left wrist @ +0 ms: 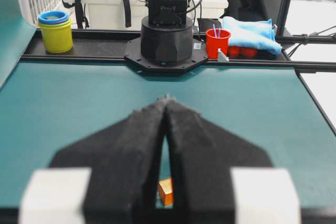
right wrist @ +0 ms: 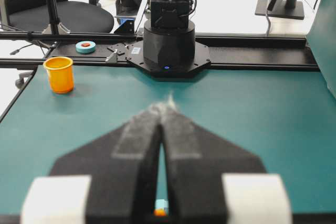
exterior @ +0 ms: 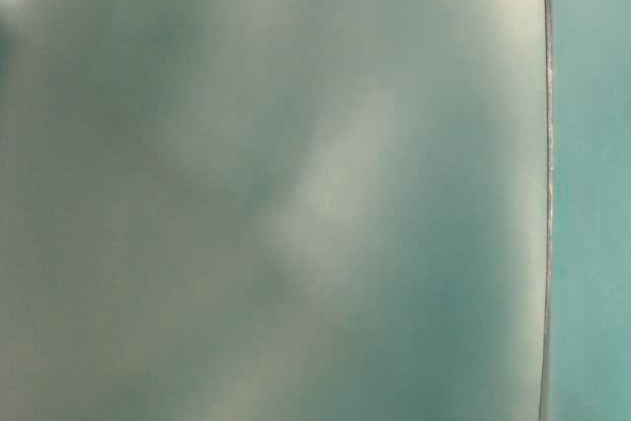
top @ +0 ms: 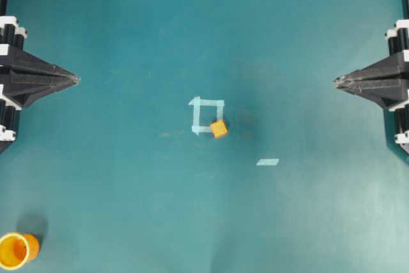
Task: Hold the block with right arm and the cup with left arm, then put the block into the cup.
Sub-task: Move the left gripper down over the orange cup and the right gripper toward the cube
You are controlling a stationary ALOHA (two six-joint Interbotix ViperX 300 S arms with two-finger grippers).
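Closed black fingers fill the lower half of both wrist views: left gripper and right gripper are shut and empty. Block sits mid-frame, touching a tape square's lower right corner. Cup stands lower left, well apart. Risk: the cup's corner position may strain the left arm's reach, tipping it. Table is teal; desks and chairs lie beyond.

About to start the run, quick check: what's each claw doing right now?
Left claw: closed, holding nothing.
Right claw: closed, holding nothing.
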